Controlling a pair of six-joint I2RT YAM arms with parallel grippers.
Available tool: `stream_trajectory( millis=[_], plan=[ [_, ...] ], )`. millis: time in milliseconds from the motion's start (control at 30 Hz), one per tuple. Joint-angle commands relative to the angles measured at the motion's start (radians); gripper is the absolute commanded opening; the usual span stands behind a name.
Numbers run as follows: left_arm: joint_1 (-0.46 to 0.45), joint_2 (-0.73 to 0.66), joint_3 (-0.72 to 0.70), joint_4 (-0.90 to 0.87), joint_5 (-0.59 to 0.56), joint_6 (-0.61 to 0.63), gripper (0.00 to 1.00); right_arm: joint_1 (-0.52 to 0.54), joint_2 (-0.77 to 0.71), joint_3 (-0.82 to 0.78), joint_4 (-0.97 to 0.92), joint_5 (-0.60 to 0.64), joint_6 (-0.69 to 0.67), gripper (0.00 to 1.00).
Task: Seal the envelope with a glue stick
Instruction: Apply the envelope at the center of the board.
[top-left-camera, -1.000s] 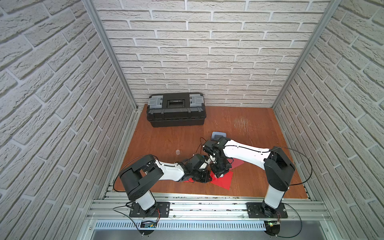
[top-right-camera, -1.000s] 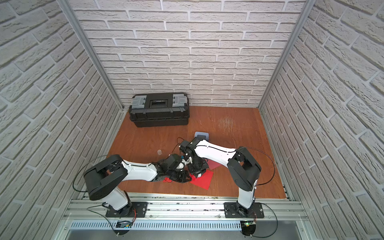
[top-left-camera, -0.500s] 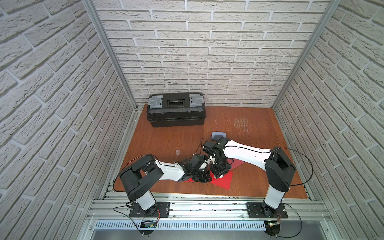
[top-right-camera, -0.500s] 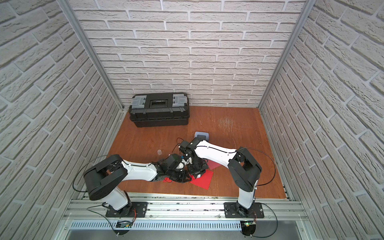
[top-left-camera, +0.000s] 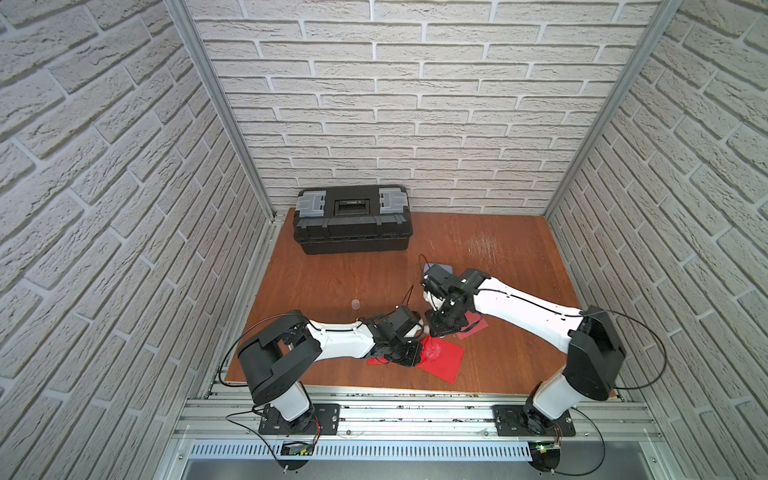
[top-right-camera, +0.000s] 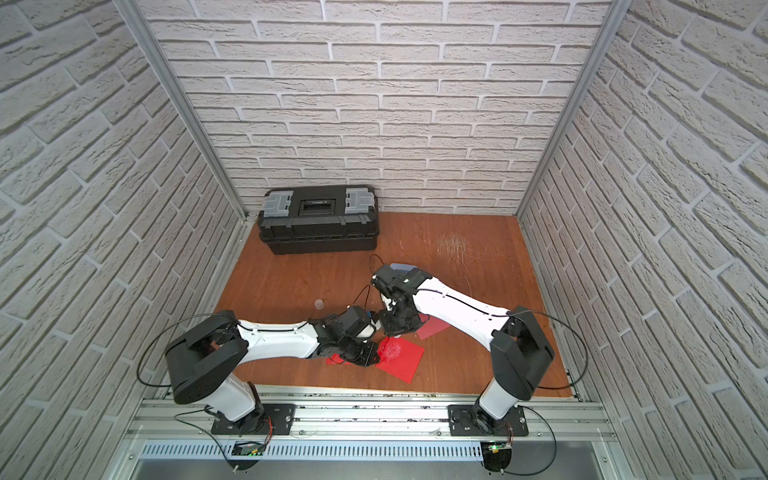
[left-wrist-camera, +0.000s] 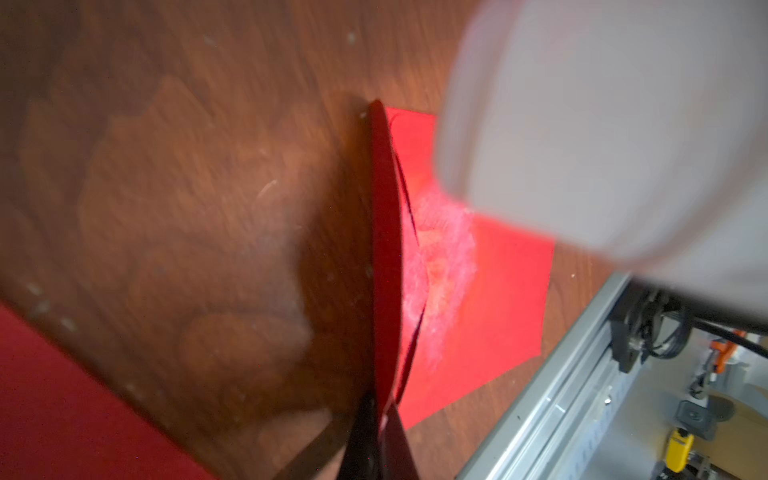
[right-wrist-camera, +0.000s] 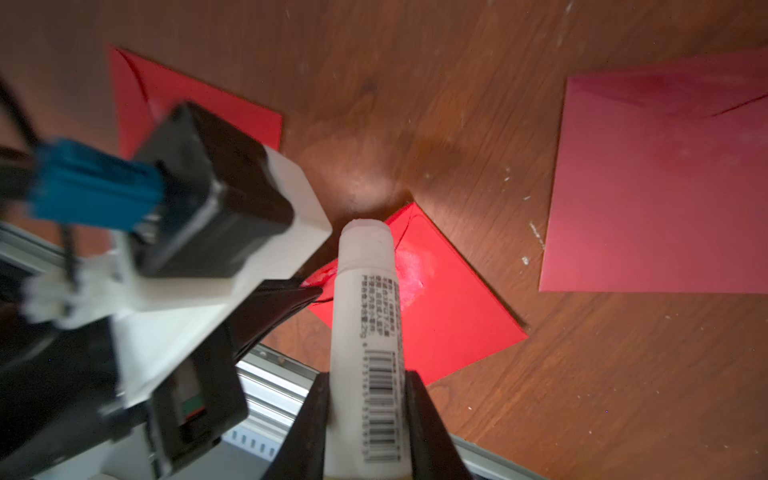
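Observation:
A bright red envelope lies near the table's front edge, with a white glue smear on its face. Its flap is lifted and stands edge-on. My left gripper is shut on that flap. My right gripper is shut on the white glue stick, uncapped. The stick's tip is lifted well clear of the envelope. Both top views hide the stick under the right wrist.
A darker red envelope lies right of the grippers, and another red one under the left wrist. A clear cap stands to the left. A grey-blue hole punch and a black toolbox sit behind.

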Motion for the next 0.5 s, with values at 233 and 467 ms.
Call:
stream_trajectory(
  millis=[233,467],
  plan=[
    [-0.038,-0.03,0.1,-0.406,-0.18,0.101,0.18,-0.136,-0.151,-0.104,0.02,-0.071,-0.026,0.03],
    [-0.035,-0.053,0.182,-0.449,-0.176,0.119,0.34,-0.219,-0.213,-0.131,-0.006,-0.075,-0.069,0.03]
  ],
)
